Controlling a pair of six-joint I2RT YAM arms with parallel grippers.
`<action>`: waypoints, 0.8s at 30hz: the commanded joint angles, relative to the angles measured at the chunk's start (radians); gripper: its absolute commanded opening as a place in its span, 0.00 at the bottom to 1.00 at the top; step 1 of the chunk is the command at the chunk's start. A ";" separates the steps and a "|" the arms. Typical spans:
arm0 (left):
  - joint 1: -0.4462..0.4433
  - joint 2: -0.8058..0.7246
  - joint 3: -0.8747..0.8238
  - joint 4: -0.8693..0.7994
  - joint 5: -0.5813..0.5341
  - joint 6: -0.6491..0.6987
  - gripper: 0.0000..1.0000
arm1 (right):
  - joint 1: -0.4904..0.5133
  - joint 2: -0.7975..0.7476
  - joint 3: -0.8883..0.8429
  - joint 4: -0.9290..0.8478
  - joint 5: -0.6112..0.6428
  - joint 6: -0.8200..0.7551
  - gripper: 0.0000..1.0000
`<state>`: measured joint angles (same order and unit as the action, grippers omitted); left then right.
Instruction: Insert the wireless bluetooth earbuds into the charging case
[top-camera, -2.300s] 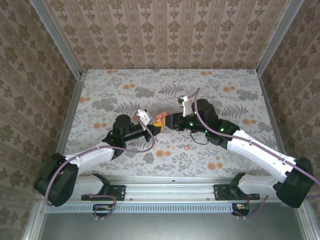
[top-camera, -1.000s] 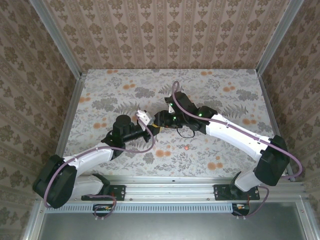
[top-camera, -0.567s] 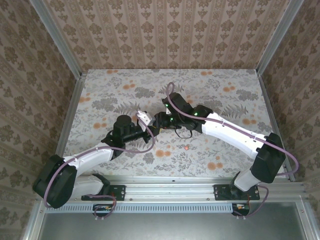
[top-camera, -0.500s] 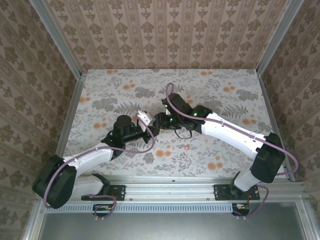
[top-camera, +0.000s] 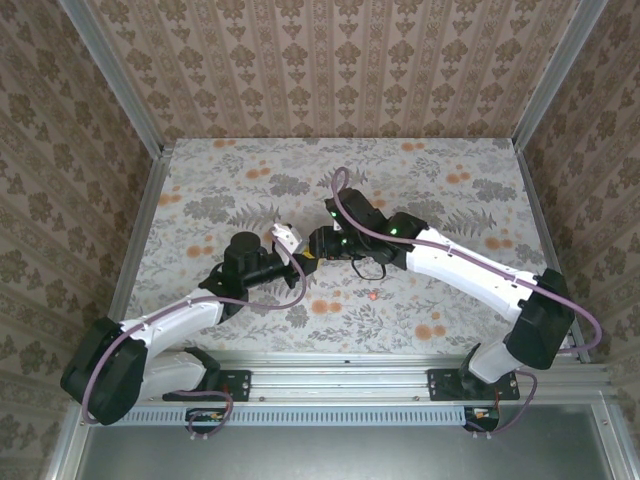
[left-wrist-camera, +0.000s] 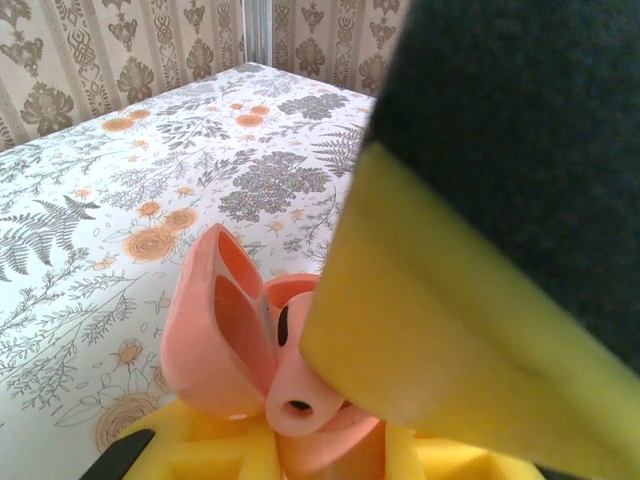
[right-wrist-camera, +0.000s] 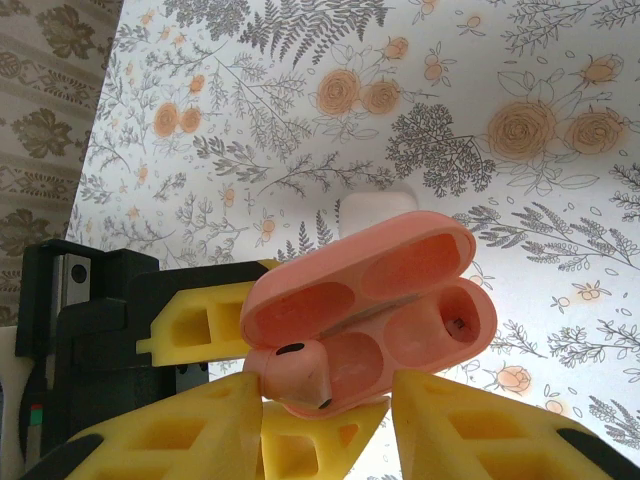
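- two grippers on one case, is that it?
- nearly. the left gripper (top-camera: 303, 260) is clamped on the coral charging case (right-wrist-camera: 400, 290), a yellow finger on either side of its lower half, and holds it off the table (top-camera: 450, 170) near the middle.
- and the lid?
- open and tipped back. the right wrist view looks straight into both wells.
- where are the buds?
- one coral earbud (right-wrist-camera: 293, 372) sits in the left-hand well, and its stem end, with a dark hole, pokes out. the other well (right-wrist-camera: 445, 320) shows its bare floor with a small dark spot.
- is the right gripper (right-wrist-camera: 330, 400) holding that bud?
- no. its fingers stand apart, much wider than the bud. one finger is just beside it, and i cannot tell whether they touch.
- anything loose?
- a small white rounded thing (right-wrist-camera: 375, 210) rests on the table behind the case. too little of it shows to say what it is.
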<state>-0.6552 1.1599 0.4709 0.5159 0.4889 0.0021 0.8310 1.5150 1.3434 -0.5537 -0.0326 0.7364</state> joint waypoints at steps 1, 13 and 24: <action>-0.004 -0.026 -0.003 0.049 -0.003 0.019 0.03 | -0.003 -0.038 -0.023 -0.008 0.025 -0.005 0.39; -0.004 -0.029 -0.003 0.049 -0.003 0.016 0.03 | -0.014 -0.094 -0.088 0.133 -0.056 -0.007 0.41; -0.004 -0.034 -0.004 0.056 0.013 0.016 0.03 | -0.083 -0.171 -0.152 0.246 -0.204 -0.028 0.40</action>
<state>-0.6552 1.1488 0.4709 0.5312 0.4892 0.0021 0.7650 1.3842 1.2121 -0.3771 -0.1585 0.7280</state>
